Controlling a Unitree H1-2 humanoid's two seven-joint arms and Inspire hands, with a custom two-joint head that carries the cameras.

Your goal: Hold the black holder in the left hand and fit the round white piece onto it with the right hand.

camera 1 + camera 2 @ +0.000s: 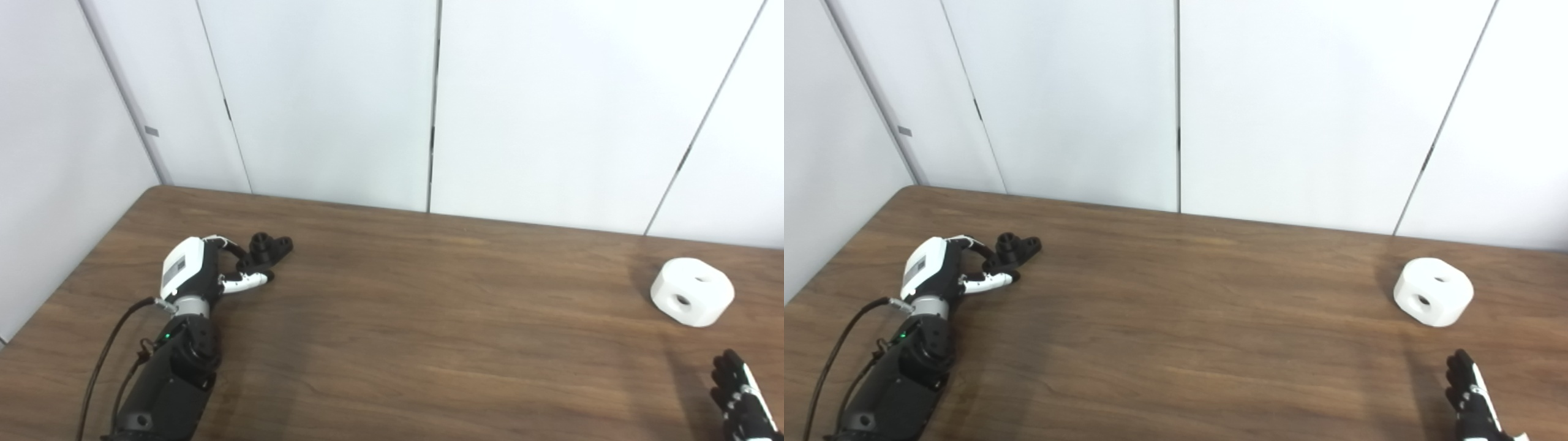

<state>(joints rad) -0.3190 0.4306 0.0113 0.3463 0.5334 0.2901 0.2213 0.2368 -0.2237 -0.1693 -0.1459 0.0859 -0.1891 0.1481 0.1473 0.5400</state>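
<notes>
You have the holder (270,246) at the table's (392,343) left (far side), the round piece (692,291) far right.

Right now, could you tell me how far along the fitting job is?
Nothing is joined yet. The left hand has its fingers around the black holder, which is on the table; whether the grip is closed is unclear. The white piece sits untouched at far right, with the right hand short of it. Lifting, picking up and fitting remain.
</notes>
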